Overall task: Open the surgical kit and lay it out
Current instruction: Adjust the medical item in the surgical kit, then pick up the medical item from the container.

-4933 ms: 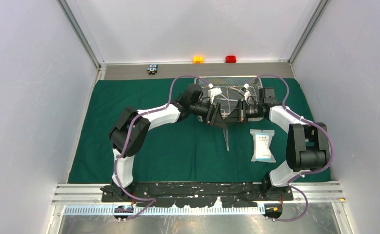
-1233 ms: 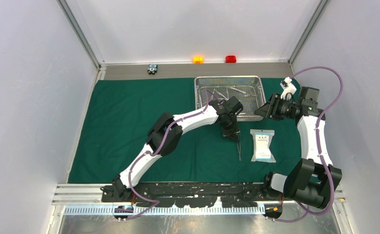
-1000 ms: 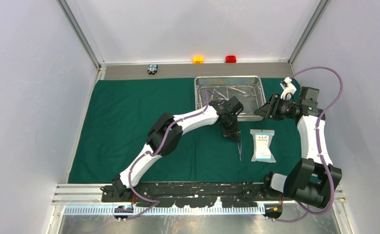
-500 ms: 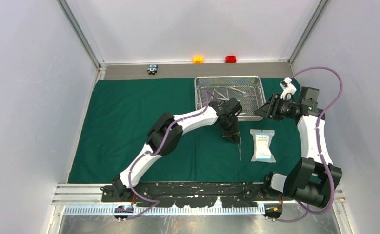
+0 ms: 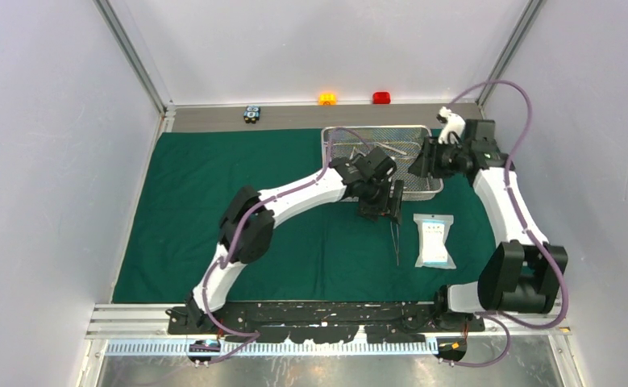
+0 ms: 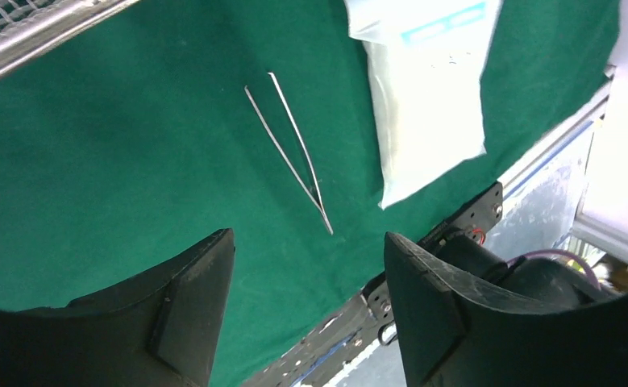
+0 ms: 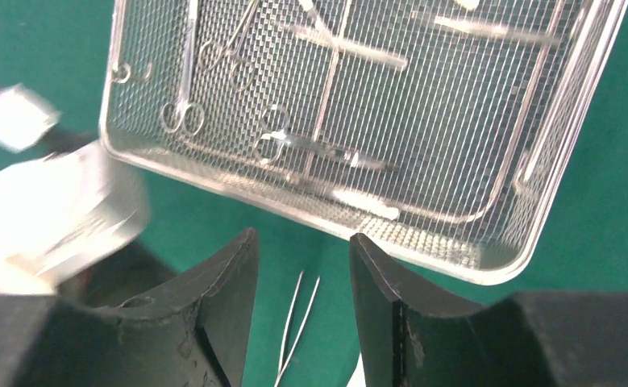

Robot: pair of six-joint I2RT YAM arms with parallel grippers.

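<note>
The dark green cloth (image 5: 214, 210) lies spread flat. At its far side stands the wire-mesh tray (image 5: 379, 127), with scissors (image 7: 183, 113) and forceps (image 7: 310, 145) inside it. A pair of tweezers (image 5: 396, 242) lies on the cloth beside the white-blue packet (image 5: 435, 240). My left gripper (image 5: 387, 210) hovers just above the tweezers' upper end, open and empty; its wrist view shows its own gripper (image 6: 309, 242) with the tweezers (image 6: 290, 149) lying free beyond it. My right gripper (image 5: 421, 164) hangs open over the tray's right end, nothing between its fingers (image 7: 234, 274).
Small orange (image 5: 327, 98), red (image 5: 382, 97) and black-blue (image 5: 252, 114) blocks sit on the grey strip behind the cloth. The tray's near rim (image 7: 294, 214) lies just ahead of the right gripper. The metal table edge (image 6: 536, 153) runs close past the packet (image 6: 427, 89).
My left gripper has opened and let go of the tweezers, which now rest on the cloth, and it has drawn back toward the tray. The right arm has swung left over the tray's right end.
</note>
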